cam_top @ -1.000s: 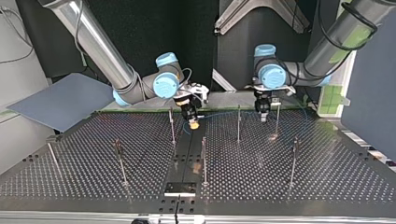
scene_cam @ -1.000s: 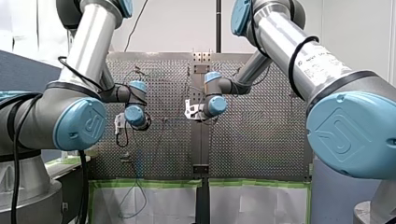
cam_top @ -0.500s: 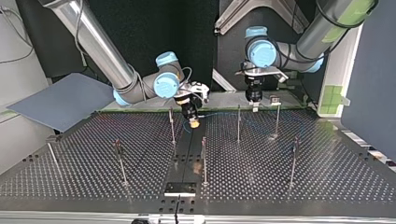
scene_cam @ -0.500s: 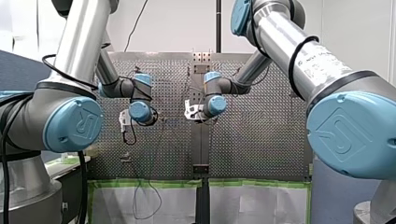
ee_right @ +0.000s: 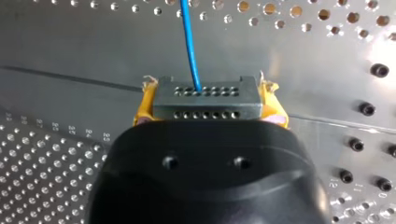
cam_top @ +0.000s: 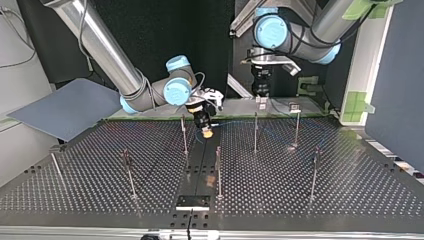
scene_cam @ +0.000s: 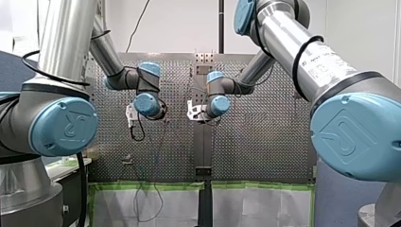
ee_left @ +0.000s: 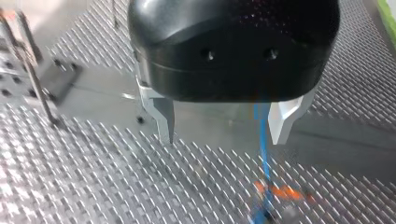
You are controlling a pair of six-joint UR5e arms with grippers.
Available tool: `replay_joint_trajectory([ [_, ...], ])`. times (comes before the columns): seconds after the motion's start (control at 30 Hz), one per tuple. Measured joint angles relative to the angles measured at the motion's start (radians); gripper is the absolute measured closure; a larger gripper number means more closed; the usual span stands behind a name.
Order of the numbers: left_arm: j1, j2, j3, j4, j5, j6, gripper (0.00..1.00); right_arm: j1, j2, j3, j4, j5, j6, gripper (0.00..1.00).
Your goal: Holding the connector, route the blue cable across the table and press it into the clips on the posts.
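Firmly, right hand [ee_right: 208, 111] clasping connector [ee_right: 205, 95], left hand [ee_left: 222, 137] splayed

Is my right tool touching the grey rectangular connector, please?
Touching: right wrist view shows yellow pads clamping both ends of the grey rectangular connector.

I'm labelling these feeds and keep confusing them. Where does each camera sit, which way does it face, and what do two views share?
Front view: behind and above the shoulders, looking over the table; my left arm at left, my right arm at right.
Top view: across the table, facing the arms; sides crossed.
Left wrist view: on my left wrist, looking past my left tool, open, at the table.
Right wrist view: on my right wrist; my right tool grips the connector.
Shared: both wrist views show the blue cable.
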Motion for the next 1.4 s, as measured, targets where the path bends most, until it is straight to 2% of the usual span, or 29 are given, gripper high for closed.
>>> replay_joint_trajectory([
  [0.23, -0.052, -0.029, 0.036, 0.006, 0.059, -0.035, 0.00, -0.003, -0.002, 0.000, 0.001, -0.001, 0.002, 1.00],
  [0.5, -0.064, -0.094, 0.101, -0.010, 0.113, -0.034, 0.00, -0.007, -0.011, 0.000, 0.005, -0.003, 0.007, 1.00],
  [1.07, -0.046, -0.225, 0.229, -0.048, 0.122, -0.047, 0.00, -0.009, -0.018, 0.000, 0.005, -0.003, 0.010, 1.00],
  [1.4, -0.036, -0.289, 0.302, -0.038, 0.100, -0.070, 0.00, -0.004, -0.018, 0.000, 0.006, -0.005, 0.010, 1.00],
])
